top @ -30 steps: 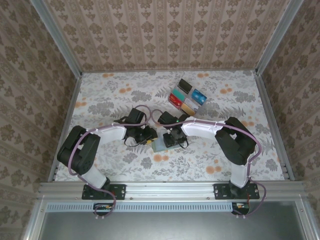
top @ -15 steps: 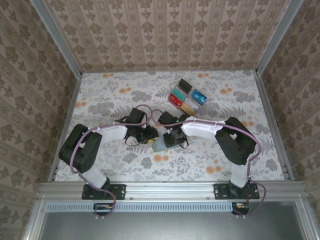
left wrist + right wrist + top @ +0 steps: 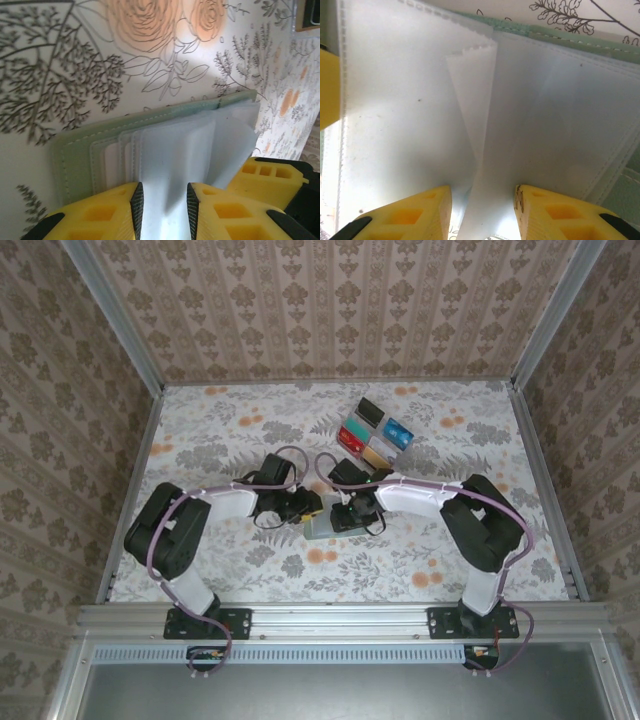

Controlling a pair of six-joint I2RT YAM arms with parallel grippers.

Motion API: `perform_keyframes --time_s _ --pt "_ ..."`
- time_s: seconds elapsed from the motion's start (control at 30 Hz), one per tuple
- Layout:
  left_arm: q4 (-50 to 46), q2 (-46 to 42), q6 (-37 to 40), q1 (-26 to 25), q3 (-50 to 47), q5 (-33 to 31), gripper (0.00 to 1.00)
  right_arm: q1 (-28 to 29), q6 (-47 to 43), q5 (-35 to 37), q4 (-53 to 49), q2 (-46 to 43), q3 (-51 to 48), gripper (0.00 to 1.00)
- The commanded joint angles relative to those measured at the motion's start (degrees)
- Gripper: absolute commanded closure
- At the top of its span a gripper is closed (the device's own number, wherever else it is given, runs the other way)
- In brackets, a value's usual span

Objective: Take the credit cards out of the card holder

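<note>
The sage-green card holder (image 3: 320, 530) lies open on the floral cloth between my two grippers. Its green panel (image 3: 75, 150) frames pale see-through sleeves (image 3: 170, 150). My left gripper (image 3: 311, 508) (image 3: 164, 200) is part open over a creased bunch of those sleeves. From the other side, my right gripper (image 3: 346, 517) (image 3: 481, 200) is part open over a fold of sleeves (image 3: 475, 100), with the holder's green edge (image 3: 560, 40) beyond. Several credit cards (image 3: 375, 435) lie in a cluster at the back, apart from the holder. The sleeves in view look pale.
Patterned walls and aluminium rails (image 3: 540, 470) enclose the floral table (image 3: 200, 440). The right gripper's yellow finger (image 3: 265, 175) shows beside the holder, and the left gripper's finger (image 3: 327, 85) at the sleeves' left edge. Open cloth lies to the left and front right.
The left gripper has shifted slightly right and toward the back. The left arm's elbow has swung right. The cards at the back have not moved.
</note>
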Motion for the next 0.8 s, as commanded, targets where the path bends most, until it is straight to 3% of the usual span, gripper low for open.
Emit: perform_keyframes --time_s 0.0,0.43,0.77 --pt "3.25 1.7 -0.16 -1.06 0.96 3.92 0.68 -0.63 1.63 -6.66 4.45 -0.56 -3.21 0.59" --pt "7.88 1.58 -1.29 -1.06 0.66 8.43 0.68 -3.52 4.59 -9.71 10.1 -7.7 -7.83 0.56" --pt "10.26 4.04 -2.28 -2.53 2.57 9.41 0.67 -4.27 6.53 -3.05 9.88 -15.97 -11.44 0.52"
